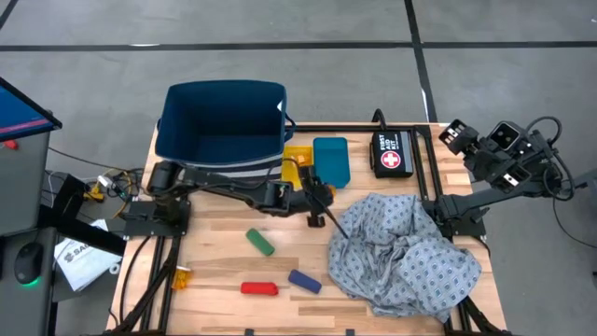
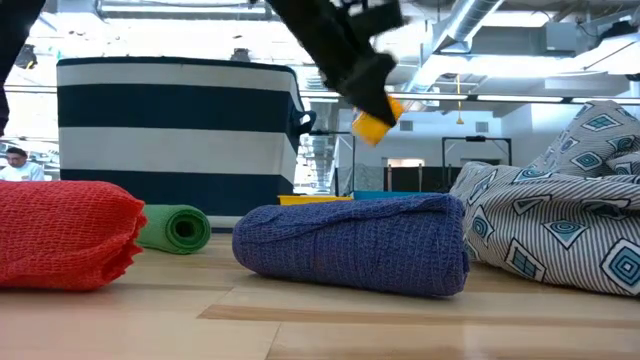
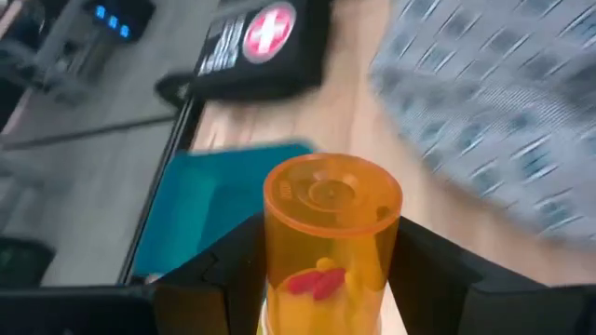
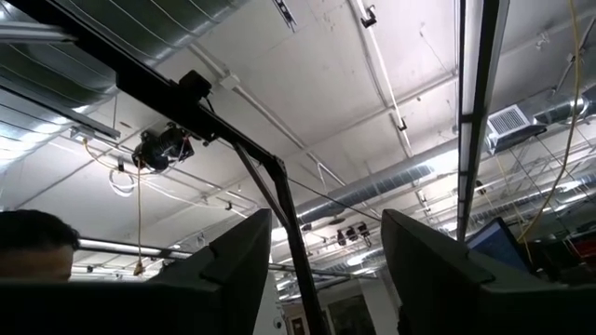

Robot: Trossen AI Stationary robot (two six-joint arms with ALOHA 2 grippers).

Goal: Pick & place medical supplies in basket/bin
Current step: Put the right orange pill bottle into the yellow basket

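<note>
while left tool [image 3: 326, 279] pinches orange pill bottle [image 3: 331, 237] above teal tray [image 1: 331, 159] — right tool [image 4: 326, 270] spread, parked off table.

A black pouch [image 1: 393, 153] at the far side of the table carries a white cross on a red patch, with white lettering beside it that appears to read "FIRST AID KIT"; in the left wrist view the same cross shows clearly while the lettering is blurred. A white paper bag [image 1: 78, 259] off the table's left edge bears dark printed letters, only partly legible. No other text is readable.
</note>
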